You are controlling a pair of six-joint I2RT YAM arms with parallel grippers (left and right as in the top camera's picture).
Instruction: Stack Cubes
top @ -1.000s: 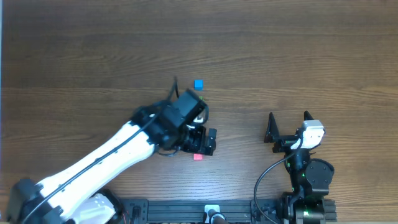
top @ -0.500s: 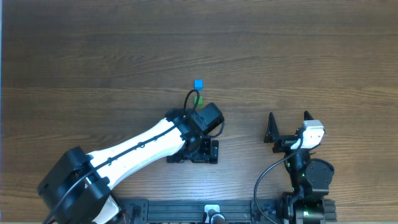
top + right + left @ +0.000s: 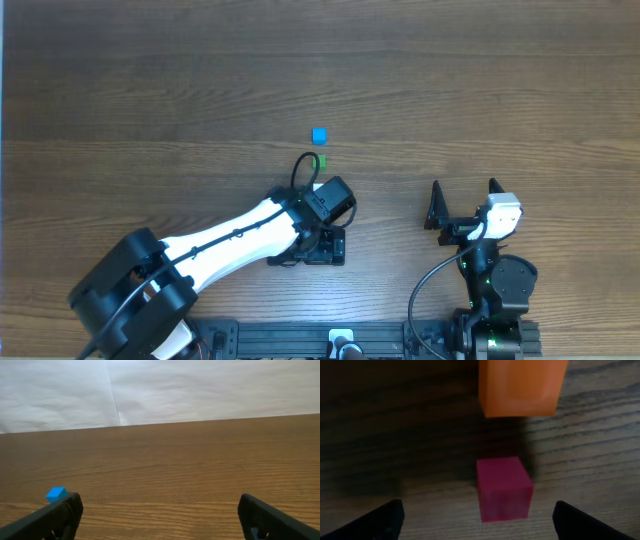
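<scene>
Lowering and drawing back toward the front edge over the past second, your left arm [image 3: 230,235] is now covering the spot where the pink cube [image 3: 504,488] was lying in plain sight from above, while your right arm [image 3: 498,282] has been keeping still.

You are working over a wooden table [image 3: 150,80], and all the cubes are resting on it. Your left arm is stretching from the bottom left corner toward the middle. Your left gripper [image 3: 322,246] is hanging low over the wood with its fingers spread wide. The pink cube is sitting between them, and neither finger is touching it. Your right gripper [image 3: 465,190] is parked at the right, near its base, with its fingers also standing apart and nothing between them.

An orange cube [image 3: 522,387] is sitting just beyond the pink one, with a shadowed gap separating them. Farther up the table, a green cube [image 3: 321,160] is peeking out beside the left arm's cable loop [image 3: 303,168]. A blue cube [image 3: 319,136] is lying just past it.
</scene>
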